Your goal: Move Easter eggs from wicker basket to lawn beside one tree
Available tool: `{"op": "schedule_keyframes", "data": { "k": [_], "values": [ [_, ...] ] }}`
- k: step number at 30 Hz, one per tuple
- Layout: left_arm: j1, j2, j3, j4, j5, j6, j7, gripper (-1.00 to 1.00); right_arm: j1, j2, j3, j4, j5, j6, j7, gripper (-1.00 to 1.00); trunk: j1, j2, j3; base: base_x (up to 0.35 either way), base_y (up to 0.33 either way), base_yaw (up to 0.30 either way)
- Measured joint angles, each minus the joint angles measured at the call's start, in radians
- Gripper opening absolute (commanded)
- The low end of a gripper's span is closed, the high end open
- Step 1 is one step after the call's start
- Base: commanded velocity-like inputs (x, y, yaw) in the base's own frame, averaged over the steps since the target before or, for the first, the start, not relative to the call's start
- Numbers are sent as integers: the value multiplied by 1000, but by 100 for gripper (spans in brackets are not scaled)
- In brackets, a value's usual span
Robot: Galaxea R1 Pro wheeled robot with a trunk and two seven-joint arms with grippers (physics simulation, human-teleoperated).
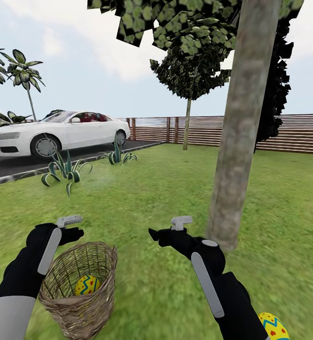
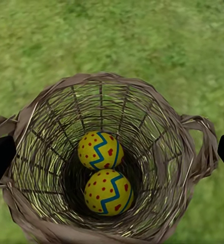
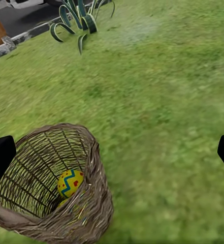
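Left claw (image 2: 112, 152) open over basket (image 2: 188, 147), poised for two eggs (image 2: 100, 150) inside; right claw (image 3: 112, 152) open, empty; third egg (image 1: 273, 327) on lawn (image 1: 152, 189) near tree (image 1: 237, 156).

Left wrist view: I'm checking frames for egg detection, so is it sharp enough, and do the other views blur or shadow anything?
Left wrist view: two eggs crisp in the shaded wicker basket. Right wrist view: lawn soft, mottled. Head view: flat light, no cast shadows; tree trunk texture smeared.
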Motion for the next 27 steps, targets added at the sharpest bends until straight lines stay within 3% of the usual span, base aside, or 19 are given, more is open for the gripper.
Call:
{"op": "schedule_keyframes", "data": {
  "k": [9, 16, 27],
  "values": [
    [1, 0, 0, 0, 0, 0, 1, 100, 0, 0, -2, -1, 0, 0, 0, 100, 0, 0, 0, 0, 0, 0],
    [0, 0, 0, 0, 0, 0, 1, 100, 0, 0, -4, -1, 0, 0, 0, 100, 27, -49, -22, 0, 0, 0],
    [0, -1, -1, 0, 0, 0, 1, 100, 0, 0, -5, -1, 0, 0, 0, 100, 27, -49, -22, 5, 0, 0]
  ]
}}
